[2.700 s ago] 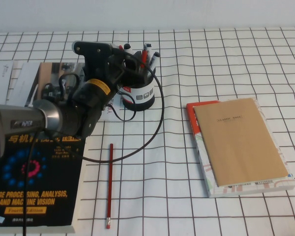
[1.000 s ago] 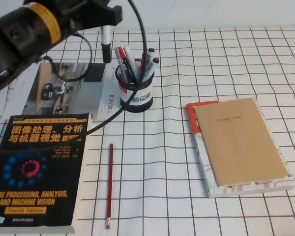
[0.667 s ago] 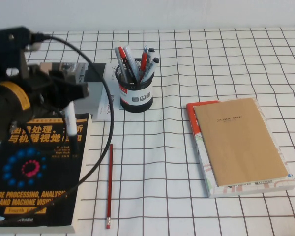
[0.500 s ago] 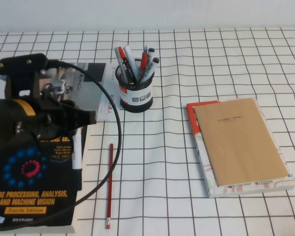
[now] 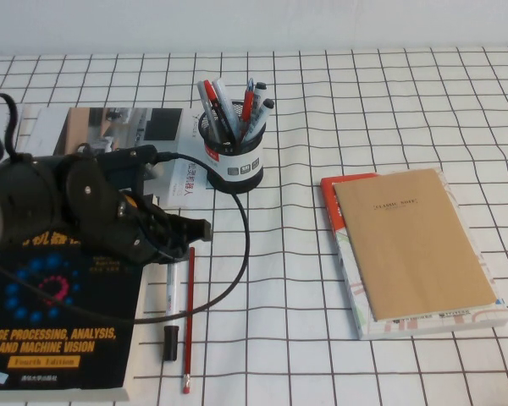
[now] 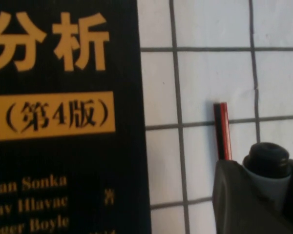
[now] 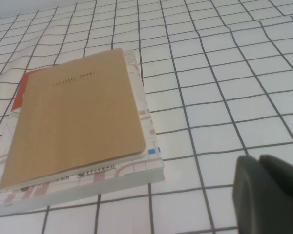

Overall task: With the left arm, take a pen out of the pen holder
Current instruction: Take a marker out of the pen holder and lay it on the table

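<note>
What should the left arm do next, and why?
Probably open the left end effector and release the white black-capped pen: it is out of the black mesh pen holder, low along the red pencil. Right end effector hovers near the tan notebook.

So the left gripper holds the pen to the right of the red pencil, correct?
No. The high view shows the left gripper holding the pen to the left of the red pencil, between it and the black book. The right gripper hovers by the tan notebook.
</note>
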Robot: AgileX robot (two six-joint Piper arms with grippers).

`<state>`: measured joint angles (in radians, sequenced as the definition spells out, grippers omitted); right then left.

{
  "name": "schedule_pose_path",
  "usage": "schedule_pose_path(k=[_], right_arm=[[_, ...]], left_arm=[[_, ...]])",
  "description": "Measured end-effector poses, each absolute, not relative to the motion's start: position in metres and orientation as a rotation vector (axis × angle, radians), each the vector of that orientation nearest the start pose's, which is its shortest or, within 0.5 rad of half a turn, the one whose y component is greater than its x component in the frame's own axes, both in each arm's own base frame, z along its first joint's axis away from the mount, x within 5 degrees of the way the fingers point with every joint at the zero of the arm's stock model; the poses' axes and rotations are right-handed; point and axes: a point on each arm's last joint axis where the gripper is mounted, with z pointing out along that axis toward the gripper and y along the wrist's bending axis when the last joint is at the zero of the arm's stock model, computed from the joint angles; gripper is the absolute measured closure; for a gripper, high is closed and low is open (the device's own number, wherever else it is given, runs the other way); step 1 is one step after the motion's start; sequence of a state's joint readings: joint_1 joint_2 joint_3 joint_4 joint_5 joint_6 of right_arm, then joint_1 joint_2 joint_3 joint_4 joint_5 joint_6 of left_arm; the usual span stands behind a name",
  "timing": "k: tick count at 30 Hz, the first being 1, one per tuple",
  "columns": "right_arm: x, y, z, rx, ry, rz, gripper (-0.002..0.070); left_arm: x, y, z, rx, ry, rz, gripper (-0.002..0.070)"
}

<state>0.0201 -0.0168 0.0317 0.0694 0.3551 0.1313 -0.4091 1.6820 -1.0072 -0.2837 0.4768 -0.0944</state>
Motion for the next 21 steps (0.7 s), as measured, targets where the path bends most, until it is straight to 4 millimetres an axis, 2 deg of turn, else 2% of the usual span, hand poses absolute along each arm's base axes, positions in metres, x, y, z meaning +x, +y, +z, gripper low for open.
schedule_pose_path(k=[5, 10, 18, 21], right_arm=[[0.053, 0.003, 0.172, 0.147, 1.85, 0.173, 0.0692], [0.053, 0.003, 0.172, 0.147, 1.85, 0.173, 0.0693], [0.053, 0.003, 0.172, 0.147, 1.85, 0.173, 0.0693], [0.053, 0.003, 0.172, 0.147, 1.85, 0.173, 0.0693]], left_arm=[[0.319, -0.151, 0.188, 0.115, 2.691, -0.419, 0.0547], [0.322, -0.152, 0.183, 0.112, 2.704, -0.414, 0.0538], [0.325, -0.144, 0.183, 0.069, 2.703, -0.353, 0.0383], [0.323, -0.14, 0.197, 0.057, 2.659, -0.338, 0.0368]])
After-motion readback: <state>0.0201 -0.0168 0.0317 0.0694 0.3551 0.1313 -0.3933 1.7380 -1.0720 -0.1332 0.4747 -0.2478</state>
